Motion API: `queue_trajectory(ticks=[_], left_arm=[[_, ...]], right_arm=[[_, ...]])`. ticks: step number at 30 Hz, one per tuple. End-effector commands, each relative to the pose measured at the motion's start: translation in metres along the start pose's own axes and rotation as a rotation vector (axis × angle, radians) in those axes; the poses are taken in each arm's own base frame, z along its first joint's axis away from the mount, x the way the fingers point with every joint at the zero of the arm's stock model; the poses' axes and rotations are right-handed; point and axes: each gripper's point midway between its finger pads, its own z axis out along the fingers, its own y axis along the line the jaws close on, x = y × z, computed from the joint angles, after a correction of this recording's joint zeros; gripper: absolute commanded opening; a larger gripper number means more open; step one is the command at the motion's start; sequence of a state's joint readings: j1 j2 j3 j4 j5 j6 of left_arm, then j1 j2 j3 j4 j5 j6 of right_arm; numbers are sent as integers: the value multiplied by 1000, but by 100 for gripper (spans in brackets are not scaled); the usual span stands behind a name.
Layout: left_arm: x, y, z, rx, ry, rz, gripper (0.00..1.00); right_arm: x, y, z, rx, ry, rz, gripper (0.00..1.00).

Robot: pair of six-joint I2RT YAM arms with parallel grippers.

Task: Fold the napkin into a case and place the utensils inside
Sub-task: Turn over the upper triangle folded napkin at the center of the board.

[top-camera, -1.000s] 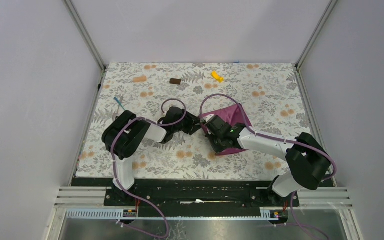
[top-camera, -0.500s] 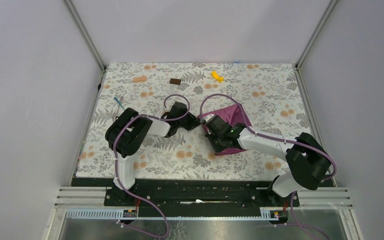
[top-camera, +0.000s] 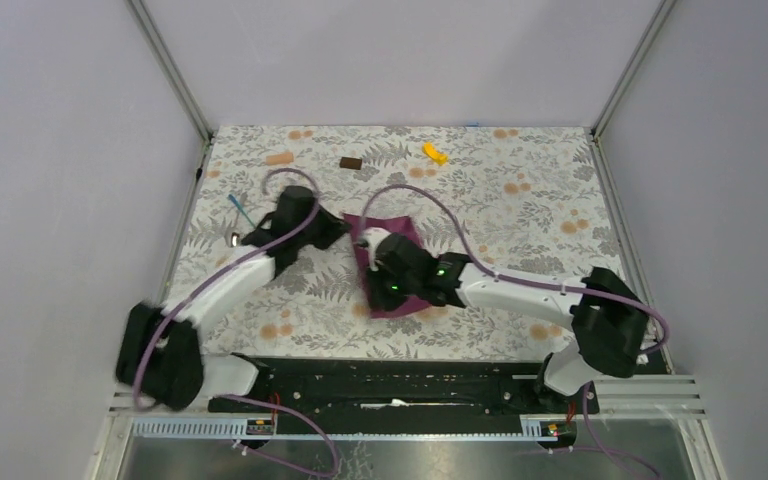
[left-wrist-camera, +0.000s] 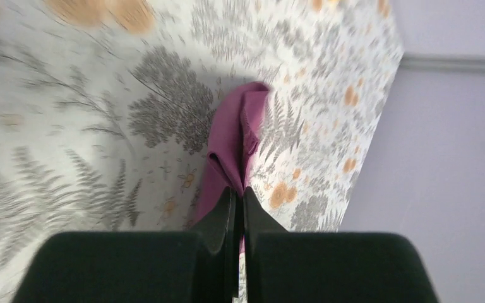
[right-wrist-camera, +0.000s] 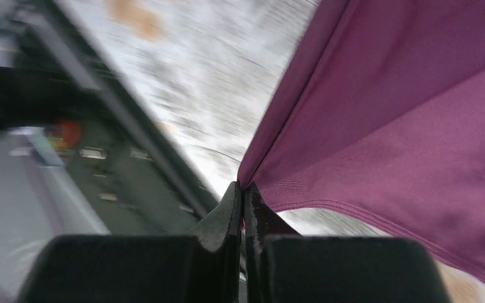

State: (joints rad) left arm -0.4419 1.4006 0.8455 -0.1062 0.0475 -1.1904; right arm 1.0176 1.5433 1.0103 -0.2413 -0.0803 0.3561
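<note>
While the right gripper kept its pinch, the napkin shifted left vs. 1 s earlier: it had lain right of centre and now sat nearly mid-table on the floral cover, bunched and part-lifted betw. both grippers. Left arm, already reaching toward mid-table before, was stretched out diagonally, w/ the left gripper at the cloth's far-left corner. Its fingers, apart a sec. ago, were pressed together on a plum fold; left wrist view showed the napkin running as a narrow ridge from the left gripper away over the fern print. Right wrist view, blurred, had the right gripper nipping a napkin corner, cloth fanning up and right, taut, w/ the dark base rail behind.

A slim blue-handled utensil lay near the left table edge, well apart from the cloth; a shiny head sat just nearer, type unclear. Brown block, yellow piece and peach piece hadn't moved along the far side.
</note>
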Motion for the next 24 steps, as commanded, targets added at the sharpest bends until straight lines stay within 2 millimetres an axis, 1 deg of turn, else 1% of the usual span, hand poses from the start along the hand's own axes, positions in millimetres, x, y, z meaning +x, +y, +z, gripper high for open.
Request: queue_trajectory(ticks=[1, 2, 3, 4, 5, 6, 7, 8, 9, 10, 12, 13, 16, 17, 18, 20, 21, 24], left_arm=[[-72, 3, -106, -61, -296, 96, 0], [-82, 1, -132, -74, -348, 119, 0], [-93, -5, -158, -76, -405, 143, 0], [-100, -10, -180, -80, -450, 162, 0], [-106, -14, -197, -84, -483, 177, 0], [-109, -19, -210, -85, -497, 197, 0], [-111, -26, -215, -73, -501, 218, 0], [-112, -30, -214, -65, -496, 232, 0], [-111, -31, -207, -66, -481, 250, 0], [-109, -30, -196, -70, -460, 268, 0], [-105, -24, -164, -93, -411, 302, 0], [-102, -18, -145, -111, -385, 315, 0], [-91, -6, -88, -129, -305, 369, 0], [-86, -6, -71, -118, -288, 392, 0], [-82, -8, -55, -114, -285, 422, 0], [-71, -9, -22, -127, -257, 470, 0], [-63, -14, -8, -122, -236, 484, 0], [-36, -28, 29, -93, -160, 495, 0]], right_arm=[[-43, 135, -11, -413, -70, 2, 0], [-50, 160, -16, -511, -80, 4, 0], [-57, 181, -22, -611, -92, 12, 0], [-62, 199, -28, -702, -104, 22, 0], [-67, 212, -34, -779, -115, 43, 0], [-76, 224, -39, -858, -139, 77, 0], [-76, 228, -40, -903, -136, 91, 0], [-76, 230, -39, -931, -129, 107, 0], [-73, 230, -35, -954, -116, 122, 0], [-69, 228, -32, -979, -102, 143, 0], [-58, 215, -23, -1005, -75, 186, 0], [-53, 206, -17, -1000, -66, 208, 0], [-35, 164, 5, -926, -53, 267, 0], [-28, 149, 10, -904, -50, 293, 0], [-25, 130, 15, -876, -54, 326, 0], [-8, 99, 23, -826, -39, 371, 0], [8, 83, 26, -797, -20, 398, 0], [33, 52, 28, -745, 6, 438, 0]])
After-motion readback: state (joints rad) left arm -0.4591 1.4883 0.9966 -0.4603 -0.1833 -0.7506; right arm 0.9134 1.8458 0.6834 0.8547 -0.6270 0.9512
